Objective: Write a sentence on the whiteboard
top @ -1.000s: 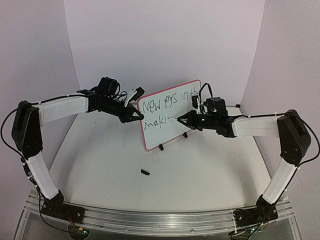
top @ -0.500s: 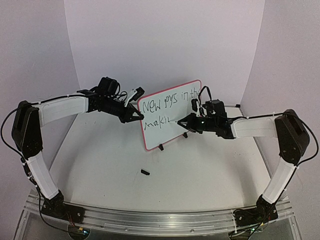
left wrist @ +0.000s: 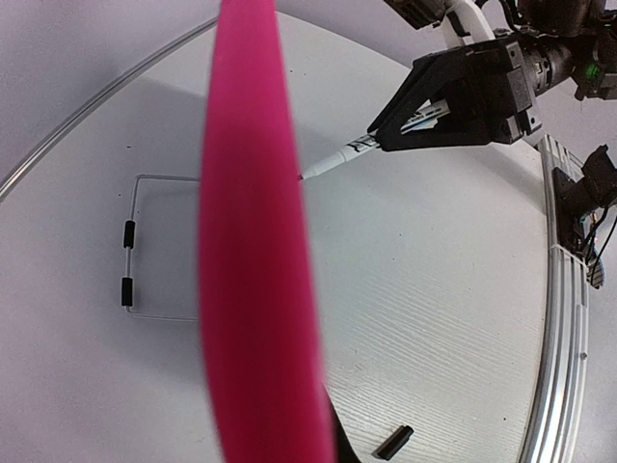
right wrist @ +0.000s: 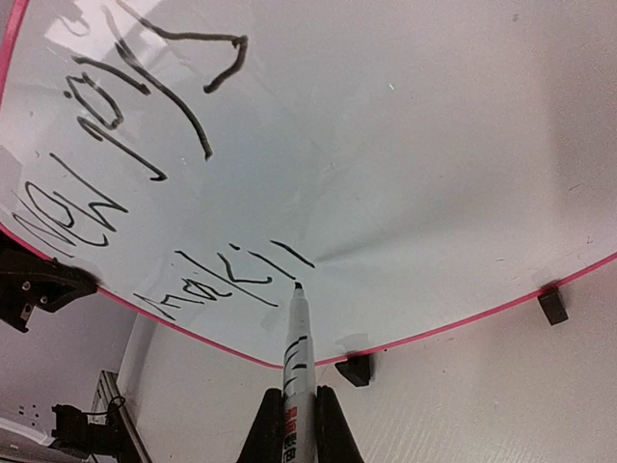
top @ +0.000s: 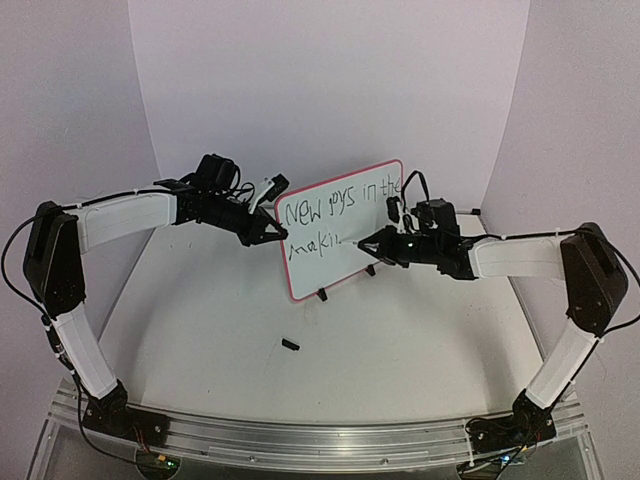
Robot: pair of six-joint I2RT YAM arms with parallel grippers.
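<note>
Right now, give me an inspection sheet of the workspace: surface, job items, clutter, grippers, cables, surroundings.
Surface: white table, flat and evenly lit.
Job's things: whiteboard upright on black feet; sentence unfinished, second row just begun; marker tip at the board after the last stroke.
Clutter: small black piece, possibly a cap, on the table in front of the board.
Grippers: left gripper shut on the whiteboard's frame edge; right gripper shut on the marker.
Cables: black cable looped above the right wrist.
Surroundings: white backdrop; aluminium rail at the near edge.
</note>
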